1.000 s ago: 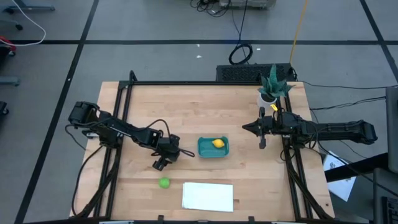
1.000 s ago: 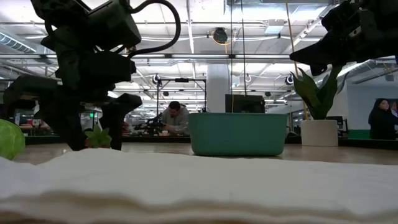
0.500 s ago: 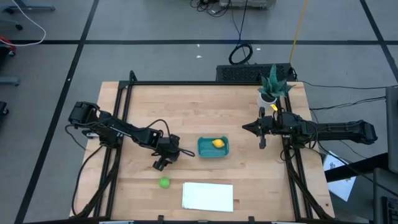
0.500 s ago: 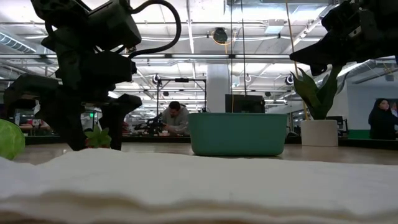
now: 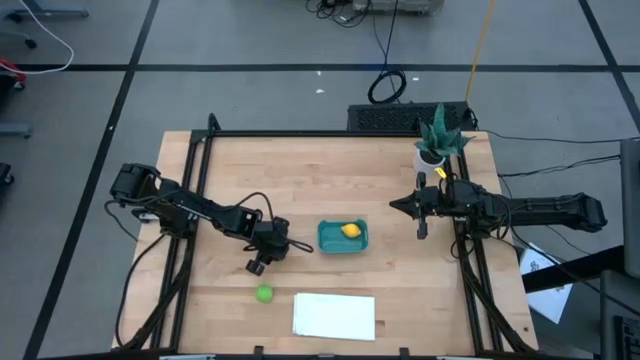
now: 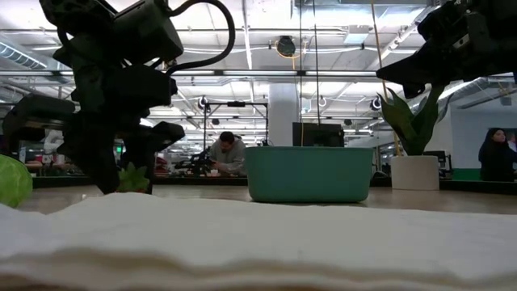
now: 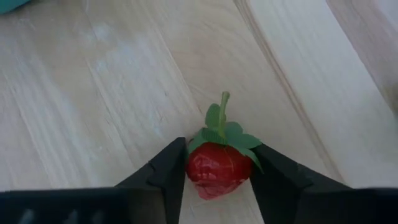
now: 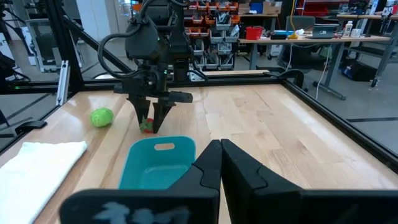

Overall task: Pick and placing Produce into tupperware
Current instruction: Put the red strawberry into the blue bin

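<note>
Red strawberry (image 7: 217, 170) on wood table (image 7: 93, 93), pinched between left gripper (image 7: 214, 177) fingers (image 7: 168, 171).

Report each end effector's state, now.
Left end effector: shut on the strawberry, on the table.
Right end effector: shut, empty, hovering right of the tupperware.

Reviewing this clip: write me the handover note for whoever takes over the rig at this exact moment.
Left end effector: down at the table left of the tupperware, fingers on both sides of the red strawberry, which sits on the wood, not lifted.
Right end effector: shut, empty, waiting above the table right of the tupperware.
Done: yellow lemon is in the tupperware.
Left: lift the strawberry into the tupperware, then fetch the green ball, lying on the table near the front edge, beside the white sheet.
</note>
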Robot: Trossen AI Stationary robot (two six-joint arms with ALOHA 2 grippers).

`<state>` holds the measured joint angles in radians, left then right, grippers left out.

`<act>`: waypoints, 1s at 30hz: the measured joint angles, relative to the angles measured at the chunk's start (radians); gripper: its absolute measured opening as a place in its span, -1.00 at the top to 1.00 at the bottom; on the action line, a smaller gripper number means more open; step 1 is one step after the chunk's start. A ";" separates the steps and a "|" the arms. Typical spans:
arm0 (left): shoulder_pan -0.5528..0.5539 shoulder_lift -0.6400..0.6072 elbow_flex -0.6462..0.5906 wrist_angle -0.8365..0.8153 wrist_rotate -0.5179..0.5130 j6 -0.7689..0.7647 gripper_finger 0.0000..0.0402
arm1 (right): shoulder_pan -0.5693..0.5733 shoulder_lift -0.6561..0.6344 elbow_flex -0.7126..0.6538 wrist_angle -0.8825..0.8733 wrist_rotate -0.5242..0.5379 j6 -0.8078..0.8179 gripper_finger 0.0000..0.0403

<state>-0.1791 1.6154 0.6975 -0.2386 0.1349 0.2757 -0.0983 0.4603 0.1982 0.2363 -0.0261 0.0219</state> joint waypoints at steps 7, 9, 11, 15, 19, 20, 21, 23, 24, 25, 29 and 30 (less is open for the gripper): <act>0.000 0.000 0.003 0.004 0.000 -0.001 0.19 | 0.000 0.000 0.000 0.000 0.000 0.000 1.00; 0.001 0.002 0.009 0.001 -0.001 -0.002 0.14 | 0.000 0.000 0.000 0.000 0.000 0.000 1.00; 0.001 0.002 0.016 -0.004 -0.001 -0.002 0.10 | 0.000 0.000 0.000 0.000 0.000 0.000 1.00; 0.001 0.002 0.047 -0.053 -0.004 0.011 0.08 | 0.000 0.000 0.000 0.000 0.000 0.000 1.00; 0.001 0.006 0.077 -0.105 -0.008 0.015 0.12 | 0.000 0.000 0.000 0.000 0.000 0.000 1.00; 0.001 0.006 0.080 -0.112 -0.009 0.016 0.13 | 0.000 0.000 0.000 0.000 0.000 0.000 1.00; 0.001 0.006 0.083 -0.118 -0.011 0.017 0.14 | 0.000 0.000 0.000 0.000 0.000 0.000 1.00; 0.001 0.006 0.088 -0.121 -0.011 0.017 0.16 | 0.000 0.000 0.000 0.000 0.000 0.000 1.00; 0.001 0.006 0.089 -0.120 -0.011 0.017 0.16 | 0.000 0.000 0.000 0.000 0.000 0.000 1.00; 0.001 0.005 0.090 -0.120 -0.011 0.017 0.16 | 0.000 0.000 0.000 0.000 0.000 0.000 1.00; 0.001 0.004 0.090 -0.127 -0.011 0.017 0.15 | 0.000 0.000 0.000 0.000 0.000 0.000 1.00; 0.001 0.003 0.090 -0.129 -0.011 0.017 0.16 | 0.000 0.000 0.000 0.000 0.000 0.000 1.00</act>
<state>-0.1783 1.6188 0.7873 -0.3674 0.1242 0.2928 -0.0982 0.4603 0.1982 0.2360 -0.0261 0.0219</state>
